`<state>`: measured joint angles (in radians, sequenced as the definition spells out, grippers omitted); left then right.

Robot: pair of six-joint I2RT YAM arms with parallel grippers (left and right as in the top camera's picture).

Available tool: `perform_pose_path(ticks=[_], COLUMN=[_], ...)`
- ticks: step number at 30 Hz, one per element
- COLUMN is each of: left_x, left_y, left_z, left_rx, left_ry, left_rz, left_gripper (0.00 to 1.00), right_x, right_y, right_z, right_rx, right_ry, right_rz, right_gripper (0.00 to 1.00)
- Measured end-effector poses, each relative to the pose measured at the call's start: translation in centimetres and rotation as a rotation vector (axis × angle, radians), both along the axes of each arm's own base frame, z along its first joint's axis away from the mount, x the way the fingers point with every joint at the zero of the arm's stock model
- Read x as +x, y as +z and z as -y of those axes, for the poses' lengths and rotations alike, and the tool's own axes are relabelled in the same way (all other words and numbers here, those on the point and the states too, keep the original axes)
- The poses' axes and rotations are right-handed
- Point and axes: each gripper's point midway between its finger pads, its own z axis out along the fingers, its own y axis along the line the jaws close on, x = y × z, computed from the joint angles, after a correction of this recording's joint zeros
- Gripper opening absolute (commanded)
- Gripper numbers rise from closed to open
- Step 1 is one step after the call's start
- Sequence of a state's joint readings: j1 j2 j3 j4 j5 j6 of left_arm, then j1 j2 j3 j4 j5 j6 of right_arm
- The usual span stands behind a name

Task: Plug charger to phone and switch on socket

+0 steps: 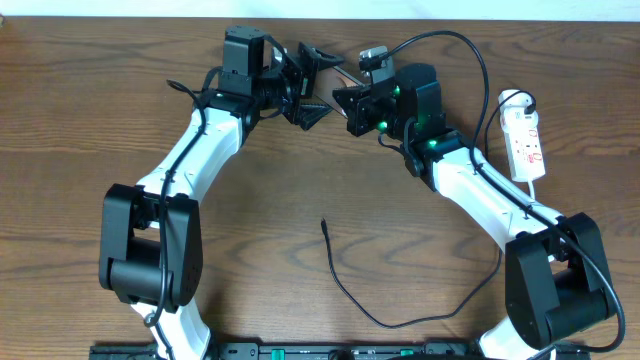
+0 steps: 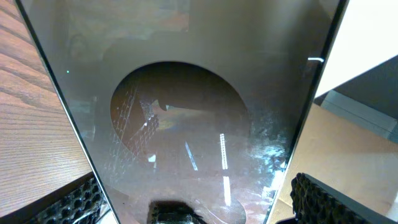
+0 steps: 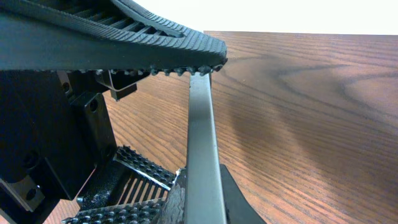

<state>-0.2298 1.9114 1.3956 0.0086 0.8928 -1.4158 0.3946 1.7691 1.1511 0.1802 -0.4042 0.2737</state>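
Bare worktop (image 1: 300, 170) lies open across the middle, crossed only by the thin charger (image 1: 326, 232) toward the front. At the back the left pincer (image 1: 318, 85) and right pincer (image 1: 345, 98) crowd the phone (image 2: 186, 124), blocking passage between them. The socket (image 1: 526, 140) lies along the right edge.

A brown wooden table (image 1: 300, 170) with long, wavy grain fills almost the whole overhead view. Along the table's far edge runs a pale strip (image 1: 560, 8), wall or floor, it is hard to say. Beyond that edge the right wrist view shows only bright white (image 3: 298, 15). Even light lies on the table, leaving a soft sheen on the wood (image 3: 311, 124) and faint shadows.
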Motion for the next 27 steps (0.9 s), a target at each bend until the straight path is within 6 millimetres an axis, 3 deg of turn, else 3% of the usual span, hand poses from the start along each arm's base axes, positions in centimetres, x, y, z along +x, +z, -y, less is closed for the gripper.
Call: perform_pose_path(ticks=[3,8,13,20,27], left_x=[0.2,0.4,0.7,0.7,1.0], left_y=[0.8,3.6,7.1,8.6,9.0], left_z=[-0.1,-0.5,-3.3,-7.3,-10.5], left_rx=[-0.023,-0.107,-0.172,-0.201,-0.158], left_ry=[-0.014,-0.088,-0.139,-0.171,-0.175], left_rz=[0.033,0.166,0.305,0.389,0.521], left_gripper=[0.96,0.96,0.96,0.96,0.96], right_x=[0.3,1.3,2.3,3.8,4.7], right_y=[0.4,2.4,0.2,0.2,2.0], right_z=[0.3,1.0,3.9,7.4,8.0], right_rx=[0.007,0.046,0.044,0.129,0.374], right_ry=[-0.006,-0.018,-0.099,-0.224,-0.318], right_rz=[0.013,0.043,-0.038,-0.112,-0.235], right_gripper=[0.01,0.01,0.01,0.01,0.01])
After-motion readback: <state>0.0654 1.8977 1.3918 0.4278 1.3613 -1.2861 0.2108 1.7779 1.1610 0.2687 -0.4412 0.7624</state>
